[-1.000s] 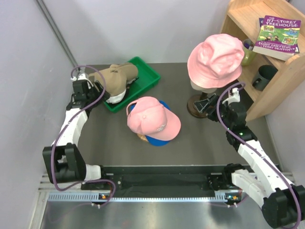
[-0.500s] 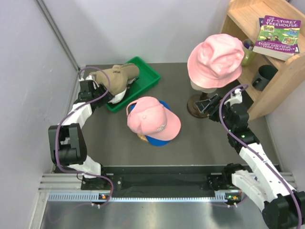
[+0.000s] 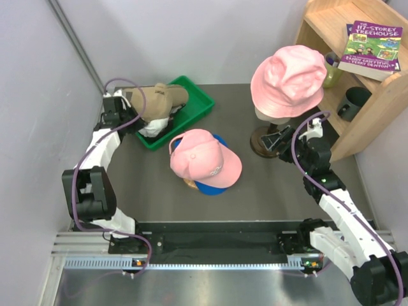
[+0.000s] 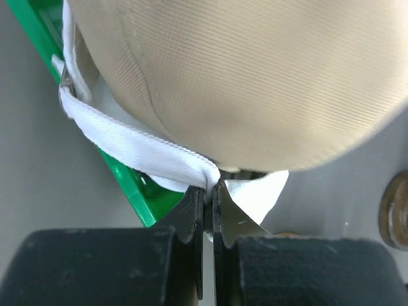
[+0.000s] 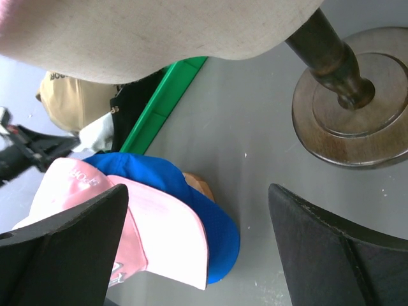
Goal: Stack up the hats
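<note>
book (image 3: pixel 371 46): "117-STOREY TREEHOUSE" on its purple cover, on the wooden shelf (image 3: pixel 382 105)
tan cap (image 3: pixel 156 100): dark lettering, unreadable
pink cap (image 3: pixel 205 159): lettering, unreadable

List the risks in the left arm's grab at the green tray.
1. The left gripper pinches only the thin edge of the white fabric cap, so it may slip out on lifting.
2. The tan fabric cap resting on top is not gripped and could slide off toward the green plastic tray.
</note>
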Controlling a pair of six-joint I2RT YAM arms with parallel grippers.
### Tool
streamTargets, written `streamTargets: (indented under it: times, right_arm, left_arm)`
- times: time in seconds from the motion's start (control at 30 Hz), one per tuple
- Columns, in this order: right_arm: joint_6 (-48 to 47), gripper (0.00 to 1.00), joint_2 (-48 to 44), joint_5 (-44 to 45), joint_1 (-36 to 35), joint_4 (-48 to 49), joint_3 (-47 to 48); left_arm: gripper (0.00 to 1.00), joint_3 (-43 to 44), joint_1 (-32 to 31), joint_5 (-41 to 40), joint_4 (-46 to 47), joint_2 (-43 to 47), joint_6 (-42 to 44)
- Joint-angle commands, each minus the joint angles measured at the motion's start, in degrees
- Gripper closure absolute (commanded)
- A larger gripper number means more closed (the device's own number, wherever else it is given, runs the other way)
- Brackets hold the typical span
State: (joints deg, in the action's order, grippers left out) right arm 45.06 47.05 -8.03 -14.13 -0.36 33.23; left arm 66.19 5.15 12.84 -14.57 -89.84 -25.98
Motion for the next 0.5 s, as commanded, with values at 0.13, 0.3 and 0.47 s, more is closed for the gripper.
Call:
streamTargets:
  times: [0.13, 0.3, 0.47]
  right_arm:
    - [0.3, 0.1, 1.1, -0.1, -0.9, 3.5, 2.0]
    - [0.3, 0.1, 0.2, -0.1, -1.2, 3.0, 2.1]
    - [0.2, 0.1, -0.8, 0.2, -1.3, 2.2, 1.8]
  left_arm:
    - [1.0, 14.8, -0.3, 1.8, -9.2, 5.0, 3.3]
    - [1.0, 18.3, -0.4, 2.7, -11.2, 5.2, 3.0]
    - [1.0, 23.7, -0.4, 0.7, -15.5, 6.4, 3.2]
